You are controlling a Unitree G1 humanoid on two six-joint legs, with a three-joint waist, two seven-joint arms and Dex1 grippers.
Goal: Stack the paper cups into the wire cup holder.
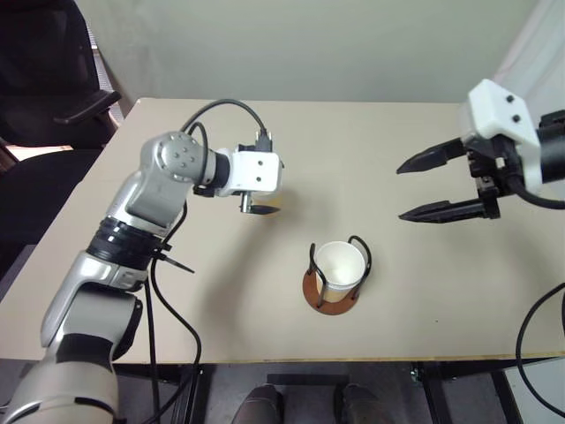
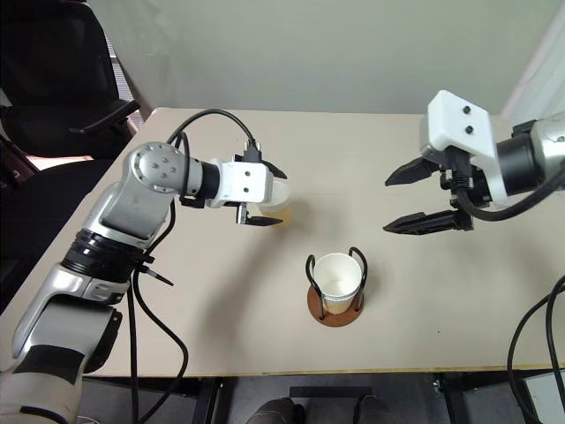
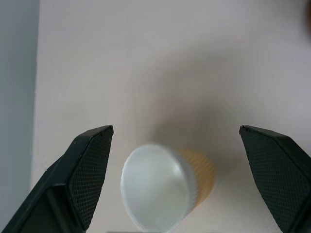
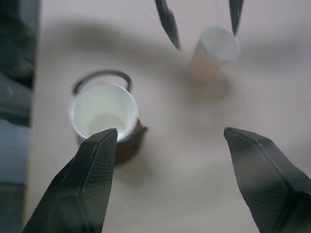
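Observation:
One paper cup (image 1: 340, 263) stands upright in the wire cup holder (image 1: 333, 303), near the table's front edge at the middle. A second paper cup (image 3: 160, 191), white end and tan side showing, sits on the table left of and behind the holder. I cannot tell whether it stands or lies. My left gripper (image 2: 270, 195) is open above it, its fingers not yet around the cup. My right gripper (image 1: 409, 189) hangs open and empty above the table, right of the holder. In the right wrist view the loose cup (image 4: 218, 46) sits below the left fingertips (image 4: 167, 24).
The beige table (image 1: 397, 132) has bare surface behind and right of the holder. A black office chair (image 1: 53, 79) stands off the table's back left corner. Black cables (image 1: 168, 300) hang along my left arm.

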